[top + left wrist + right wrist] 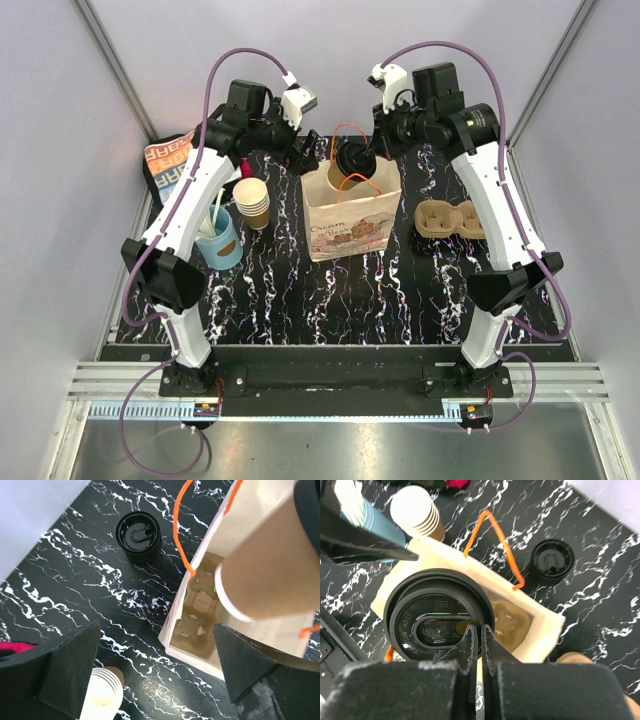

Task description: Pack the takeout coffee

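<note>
Step in hand: lowering the coffee into the bag, by my read. The cup is over the mouth and not yet seated.
Right gripper (479,632): pinched almost flat on the rim of the black lid, carrying the takeout coffee (437,617) by that edge alone.
Where the coffee is: hanging just under the right fingertips, base over the open paper bag (345,225), beside the orange handles (497,545).
Left gripper (156,630): spread wide and holding nothing, just beside the bag, with the cup's brown wall off past its right finger.
Pointing: lid up at the right wrist, white-rimmed base down toward the bag.
Long axis: lid to base, running away from the right fingertips. From the left wrist view it leans a little rather than hanging plumb.
Next move calls for: a straight descent with the base lined up on a hole of the cup tray (200,605), which lies on the bag's floor below the hand. Then release. A lid-edge pinch may let the cup swing.
</note>
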{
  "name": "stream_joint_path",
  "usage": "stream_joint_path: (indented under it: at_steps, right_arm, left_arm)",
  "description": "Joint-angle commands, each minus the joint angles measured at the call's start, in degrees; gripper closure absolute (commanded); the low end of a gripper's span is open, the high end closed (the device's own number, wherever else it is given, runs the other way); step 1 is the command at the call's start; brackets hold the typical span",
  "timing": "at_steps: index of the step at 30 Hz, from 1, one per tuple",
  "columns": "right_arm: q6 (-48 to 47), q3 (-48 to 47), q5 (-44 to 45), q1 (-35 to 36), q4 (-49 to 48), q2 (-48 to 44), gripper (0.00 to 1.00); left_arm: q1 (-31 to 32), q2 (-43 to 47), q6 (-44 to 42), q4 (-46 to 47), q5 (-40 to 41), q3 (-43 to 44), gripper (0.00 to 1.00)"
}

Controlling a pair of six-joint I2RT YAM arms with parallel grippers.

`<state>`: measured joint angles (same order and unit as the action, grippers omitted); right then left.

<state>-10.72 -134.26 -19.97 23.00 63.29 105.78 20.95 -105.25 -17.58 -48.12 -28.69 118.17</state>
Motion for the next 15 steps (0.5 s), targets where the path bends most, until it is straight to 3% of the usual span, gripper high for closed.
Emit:
stream_joint_path:
  at_steps: [1, 15]
  right_arm:
    - [-0.3, 2.8, 2.6, 1.8, -1.6, 0.0, 1.0]
    - [-0.1, 9.4, 5.2, 5.0, -7.5, 2.9, 1.0]
  left_arm:
    - [-0.1, -0.9, 1.0, 3.4, -0.7, 1.8, 0.01]
    - [-0.1, -1.6, 2.2, 5.0, -2.1, -1.1, 0.01]
